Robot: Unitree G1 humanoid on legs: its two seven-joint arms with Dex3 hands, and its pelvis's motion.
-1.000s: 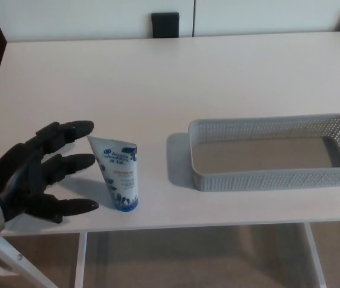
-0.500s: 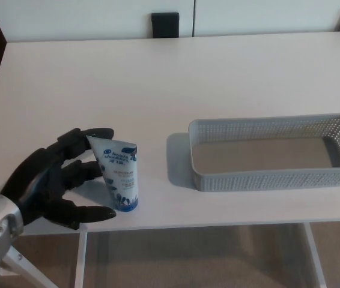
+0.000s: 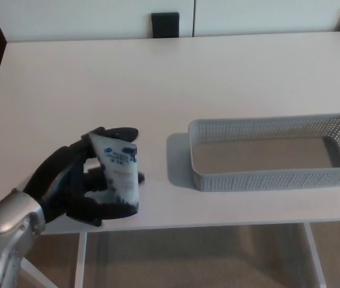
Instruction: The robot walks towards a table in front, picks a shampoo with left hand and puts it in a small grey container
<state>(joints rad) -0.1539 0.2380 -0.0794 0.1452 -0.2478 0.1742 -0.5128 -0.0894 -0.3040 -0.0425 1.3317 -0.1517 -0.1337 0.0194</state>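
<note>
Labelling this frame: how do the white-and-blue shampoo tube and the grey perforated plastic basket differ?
The white-and-blue shampoo tube stands upright; the grey perforated plastic basket lies low and wide. The black left hand grips the tube; the basket is untouched, empty. Both sit on the white table.

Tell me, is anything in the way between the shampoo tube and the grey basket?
No, nothing visible. The white and blue shampoo tube stands with the black left hand wrapped around it. Only bare white table lies between it and the grey perforated plastic container to its right.
</note>
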